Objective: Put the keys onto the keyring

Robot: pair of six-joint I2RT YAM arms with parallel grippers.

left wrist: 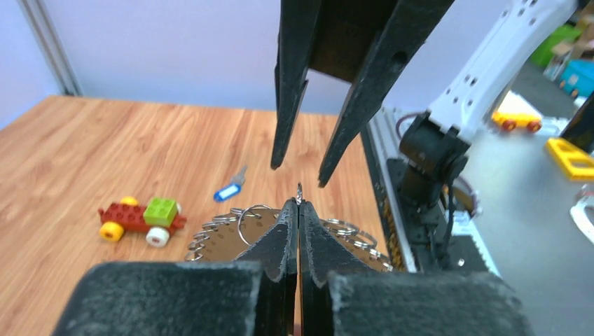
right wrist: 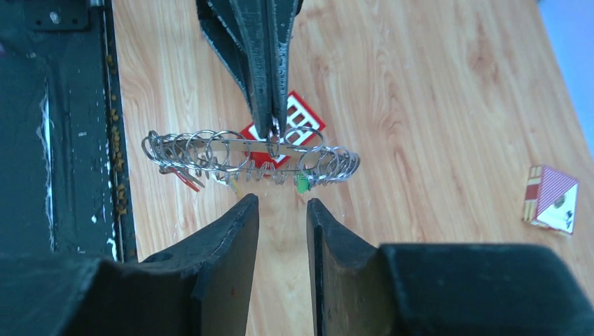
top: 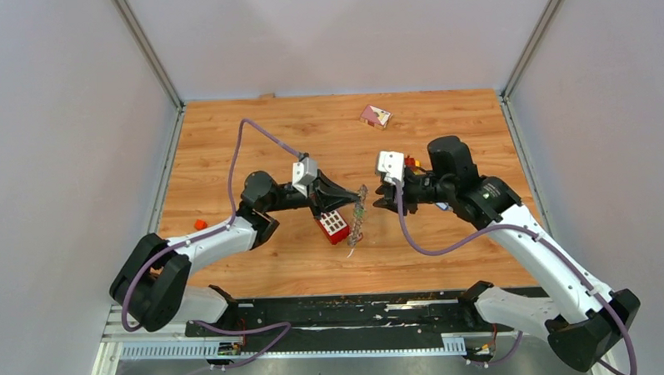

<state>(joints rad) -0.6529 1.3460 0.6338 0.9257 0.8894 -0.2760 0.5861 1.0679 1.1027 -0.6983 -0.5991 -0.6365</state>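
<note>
Left hand pinches the keyring rim shut; right hand, narrowly parted, seemingly just clear of it.

Wood-grain tabletop; plain pale walls on three sides; metal corner posts; even light.

Legible text: none you can read | small red-and-white striped cardboard box: print too blurred for you | red studded plastic toy brick: white marks, no letters you can make out
</note>
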